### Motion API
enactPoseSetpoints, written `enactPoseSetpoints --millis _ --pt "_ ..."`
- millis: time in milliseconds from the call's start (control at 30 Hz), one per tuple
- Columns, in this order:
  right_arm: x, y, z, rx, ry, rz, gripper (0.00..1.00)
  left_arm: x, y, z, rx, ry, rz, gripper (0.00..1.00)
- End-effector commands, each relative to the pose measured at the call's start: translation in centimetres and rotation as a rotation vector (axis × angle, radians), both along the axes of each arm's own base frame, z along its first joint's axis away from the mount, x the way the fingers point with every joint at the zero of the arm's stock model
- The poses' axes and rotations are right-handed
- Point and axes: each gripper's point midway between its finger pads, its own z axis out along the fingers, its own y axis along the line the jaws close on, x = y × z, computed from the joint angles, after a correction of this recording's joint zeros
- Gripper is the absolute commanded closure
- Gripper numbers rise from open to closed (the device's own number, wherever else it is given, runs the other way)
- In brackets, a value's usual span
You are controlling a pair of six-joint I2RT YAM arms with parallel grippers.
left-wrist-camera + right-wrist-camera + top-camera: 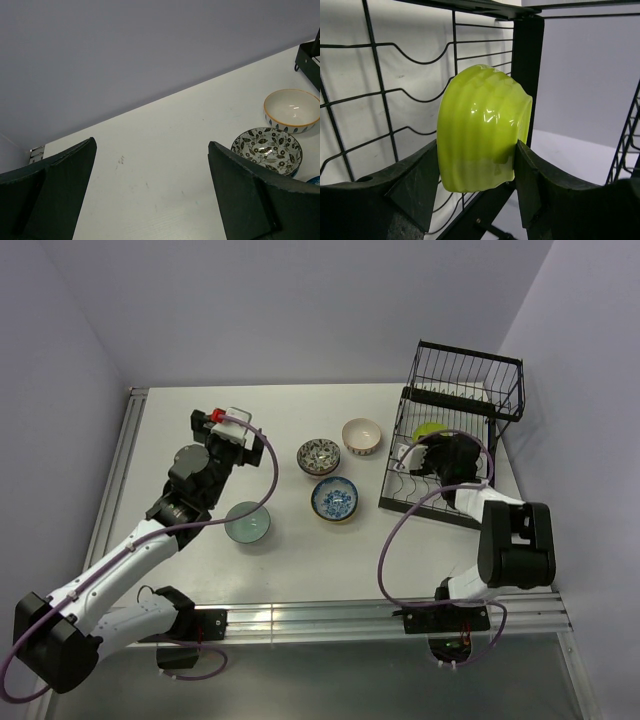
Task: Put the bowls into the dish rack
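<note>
Right arm reaches into the dish rack (470, 351) at the right end of the desk (300, 570). Right fingers (415, 185) pinch a lime-green bowl (480, 135), one pad on each side of its ribbed outer wall. The bowl is held on edge above the curved wire slots, just beside a black corner post. Its broad round face runs up and down, its domed back is toward the wrist camera, and its mouth is hidden.

Left fingers (245, 190) are spread wide with nothing between them, over bare desk at the far left.

Four bowls sit mouth-up on the desk, well apart from the rack: teal bowl (248, 523), floral bowl (319, 456), blue-and-white bowl (334, 499), cream bowl (362, 435).
</note>
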Motion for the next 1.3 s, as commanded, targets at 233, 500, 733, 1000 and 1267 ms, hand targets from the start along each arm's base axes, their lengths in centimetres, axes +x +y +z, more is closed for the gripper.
enactPoseSetpoints --millis 233,500,733,1000,1267 --pt "5.8 -0.6 5.0 -0.046 -0.182 0.024 1.0 0.6 0.7 0.8 -0.068 -0.034 0.003 0.01" --pt "6.5 -0.6 3.7 -0.064 -0.159 0.041 1.0 1.4 0.9 0.3 -0.059 -0.027 0.006 0.0" --pt "7.0 -0.5 2.7 -0.059 -0.144 0.036 1.0 1.7 0.9 0.2 -0.054 -0.019 0.006 0.01" --pt "8.1 -0.7 1.9 -0.065 -0.146 0.032 1.0 2.0 1.1 0.0 -0.05 -0.015 0.017 0.01" --pt "9.5 -0.7 1.5 -0.07 -0.157 0.04 1.0 2.3 1.5 -0.5 -0.045 -0.005 0.036 0.01"
